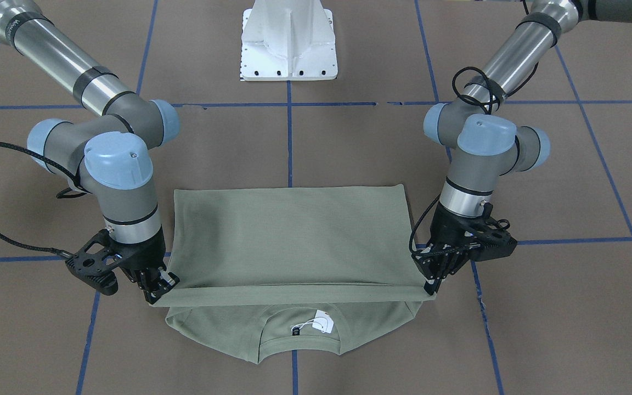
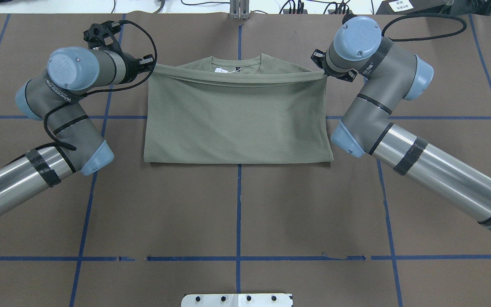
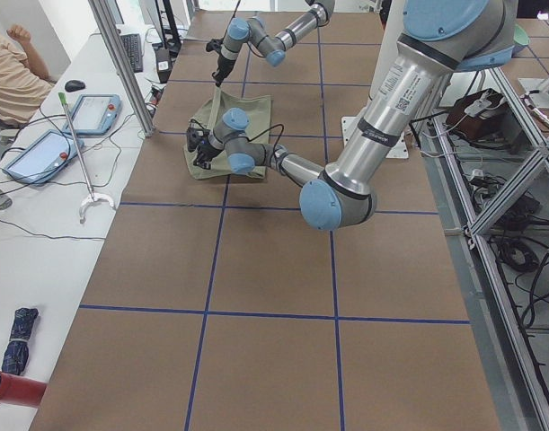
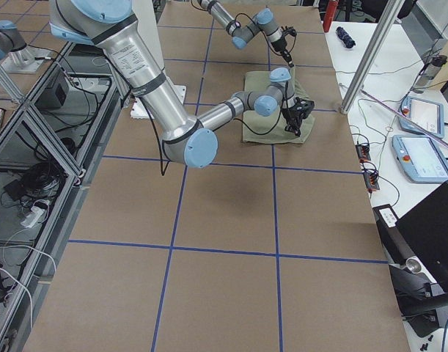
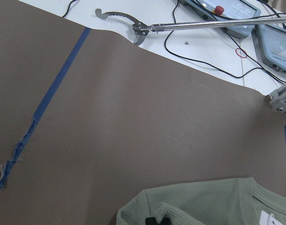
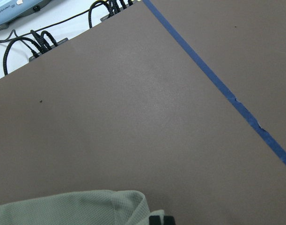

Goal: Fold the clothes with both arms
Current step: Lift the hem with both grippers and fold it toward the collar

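Note:
The sage-green shirt (image 1: 294, 236) lies folded on the brown table, its upper layer drawn over towards the collar (image 1: 299, 334) and the white hang tag (image 1: 324, 322). My left gripper (image 1: 432, 288) is shut on one corner of the folded-over edge. My right gripper (image 1: 158, 291) is shut on the other corner. The edge is stretched taut between them, just above the lower layer. In the overhead view the left gripper (image 2: 149, 68) and right gripper (image 2: 324, 73) flank the shirt (image 2: 237, 119) at its far edge. The wrist views show cloth and the gripper fingertips at the bottom.
The white pedestal base (image 1: 288, 41) stands at the robot's side of the table. Blue tape lines (image 2: 239, 204) cross the brown surface. Beyond the far table edge lie a metal reacher tool (image 5: 180, 26), cables and teach pendants (image 4: 421, 158).

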